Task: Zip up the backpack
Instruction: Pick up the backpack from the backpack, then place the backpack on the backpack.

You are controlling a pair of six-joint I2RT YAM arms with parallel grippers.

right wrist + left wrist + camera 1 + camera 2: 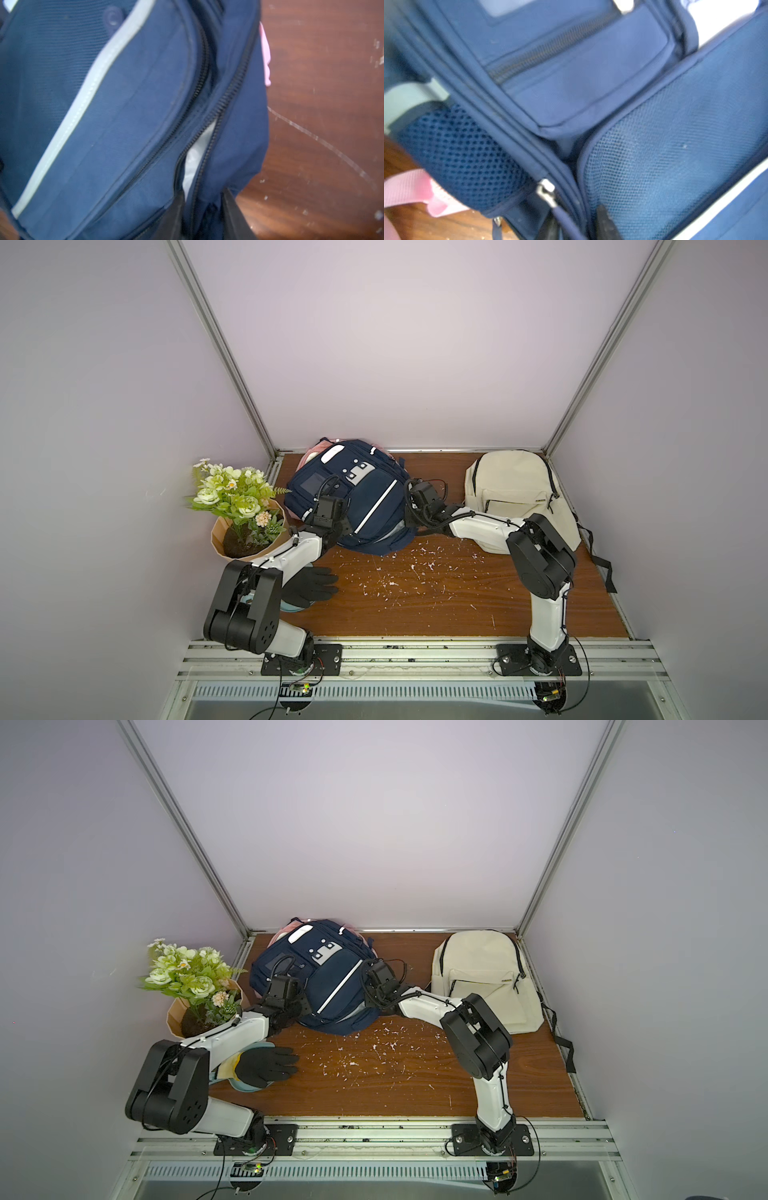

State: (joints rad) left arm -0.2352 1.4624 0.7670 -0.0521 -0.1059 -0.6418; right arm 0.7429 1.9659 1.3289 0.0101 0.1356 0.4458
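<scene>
Have navy backpack (pixel 353 497) slumped at 11 o'clock on table (pixel 415 593), soft and floppy: tug via pull cord (pixel 568 223) pinched in left gripper (pixel 577 226) at its 7 o'clock, brace via zip-edge fabric (pixel 209 197) clamped in right gripper (pixel 204 209) at 4 o'clock

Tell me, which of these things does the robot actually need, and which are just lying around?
In use: navy backpack, zipper pull, left gripper, right gripper.
Lying about: cream backpack, flower pot, black glove, pink bag underneath.
</scene>
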